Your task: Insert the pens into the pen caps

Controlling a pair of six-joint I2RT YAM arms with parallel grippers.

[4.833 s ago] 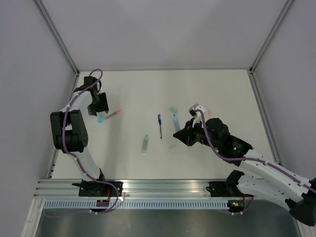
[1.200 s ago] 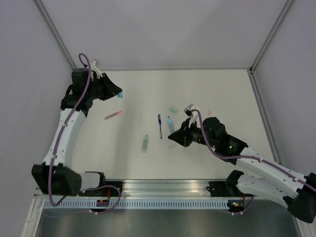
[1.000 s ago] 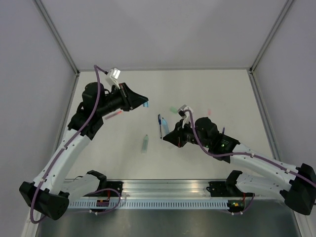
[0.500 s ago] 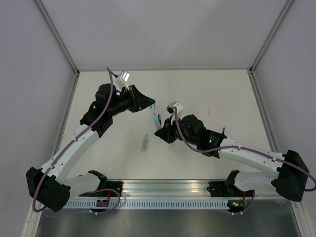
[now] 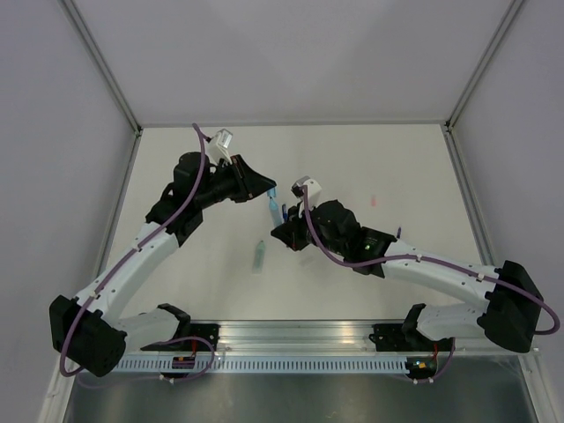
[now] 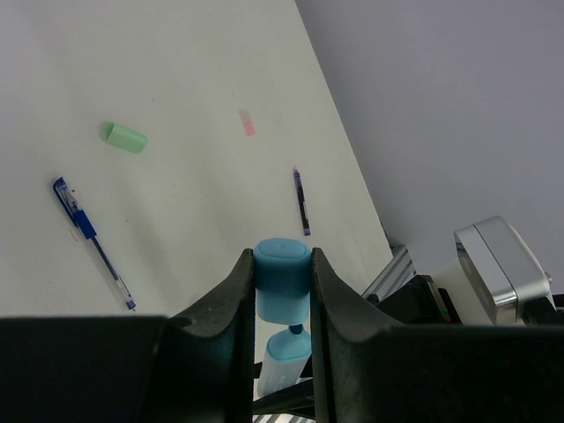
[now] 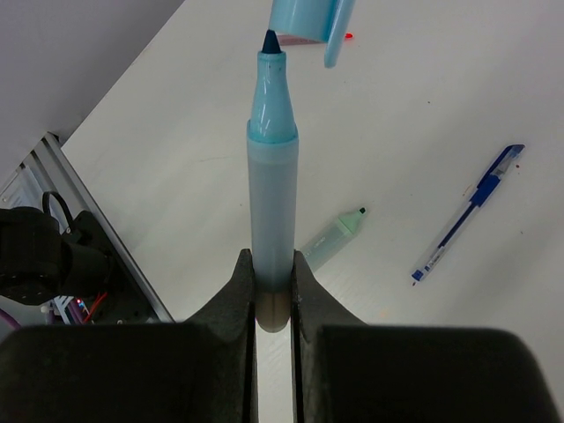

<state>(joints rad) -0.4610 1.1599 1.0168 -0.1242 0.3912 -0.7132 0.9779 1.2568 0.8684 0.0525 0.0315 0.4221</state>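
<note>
My left gripper (image 5: 265, 188) is shut on a light blue pen cap (image 6: 282, 278), held in the air over the middle of the table. My right gripper (image 5: 286, 231) is shut on the lower end of a light blue marker pen (image 7: 271, 203), which points up at the cap (image 7: 308, 19). The pen's dark tip sits at the cap's open mouth. In the left wrist view the pen (image 6: 287, 357) shows just below the cap, between my left gripper's (image 6: 282, 264) fingers. My right gripper (image 7: 272, 273) clamps the pen's barrel.
On the table lie a mint green marker (image 5: 259, 256) (image 7: 333, 236), a blue ballpoint (image 6: 92, 242) (image 7: 467, 214), a green cap (image 6: 123, 137), a pinkish cap (image 6: 248, 123) (image 5: 374, 200) and a dark purple pen (image 6: 302, 189). The near rail (image 5: 300, 335) runs along the front.
My left arm has carried the blue cap from the far left to the middle. My right arm has brought the blue pen leftwards until its tip meets the cap.
</note>
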